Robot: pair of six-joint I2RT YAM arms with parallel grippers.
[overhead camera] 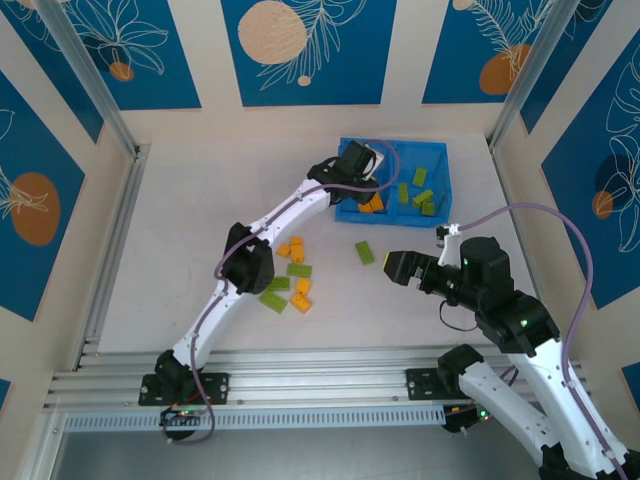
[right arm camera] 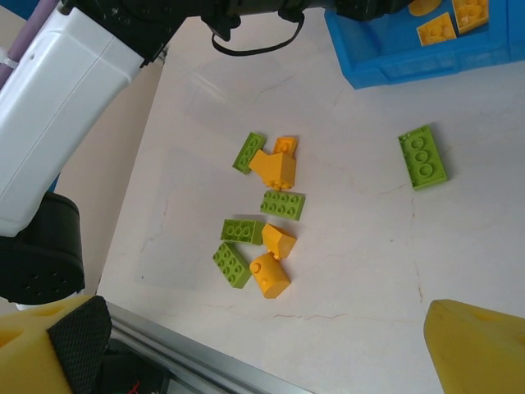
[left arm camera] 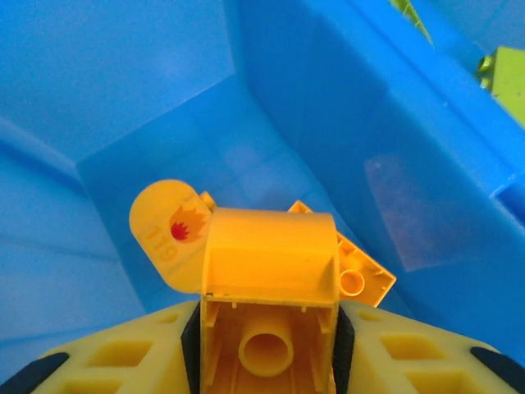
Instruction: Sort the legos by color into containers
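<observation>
Loose legos point(overhead camera: 290, 278), orange and green mixed, lie on the table point(overhead camera: 200, 230). Further right, the left gripper point(left arm camera: 268, 318) is down in the left compartment of the blue bin point(overhead camera: 410, 143), an orange brick point(left arm camera: 271, 246) between its fingers, can't tell if pinched. The right gripper point(overhead camera: 397, 268) hovers wide open beside a lone green brick point(overhead camera: 365, 252).

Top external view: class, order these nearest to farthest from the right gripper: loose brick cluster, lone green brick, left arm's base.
1. Lone green brick, just left of the right gripper.
2. Loose brick cluster, farther left.
3. Left arm's base, near-left edge.
</observation>
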